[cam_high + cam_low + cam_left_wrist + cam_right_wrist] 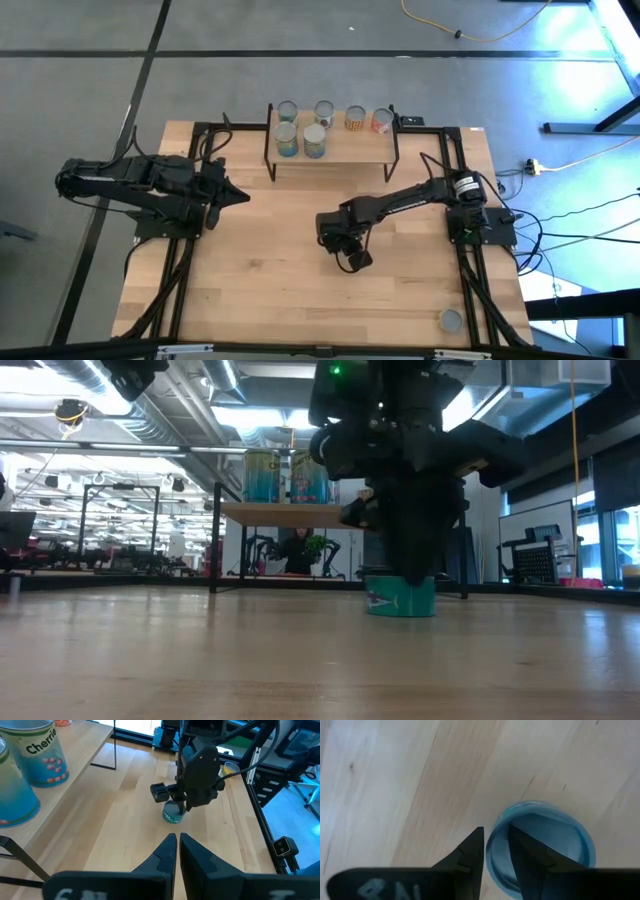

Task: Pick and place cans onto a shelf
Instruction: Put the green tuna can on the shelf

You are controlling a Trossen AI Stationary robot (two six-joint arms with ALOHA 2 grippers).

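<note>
The right gripper, a dark two-finger claw on the arm reaching in from the right edge of the high view, hangs just below the middle of that frame, pointing straight down at the light-wood tabletop. In the right wrist view its two black fingers stand a little apart over the rim of a small teal-sided can with a blue round top: one finger is outside the rim, the other lies across the top. They straddle the wall of the can rather than clamp it by its sides. In the low view the same can stands upright on the table, right of centre, with the gripper coming down onto it from above.

The small raised light-wood shelf on thin black legs sits at the upper middle of the high view. It carries six cans: two blue-labelled ones at the front left, two silver-topped ones behind them, and two orange and red ones at the back right. One more grey-topped can stands alone at the lower right of the table.

The left gripper waits at the left of the high view, its fingers drawn together with nothing between them
</note>
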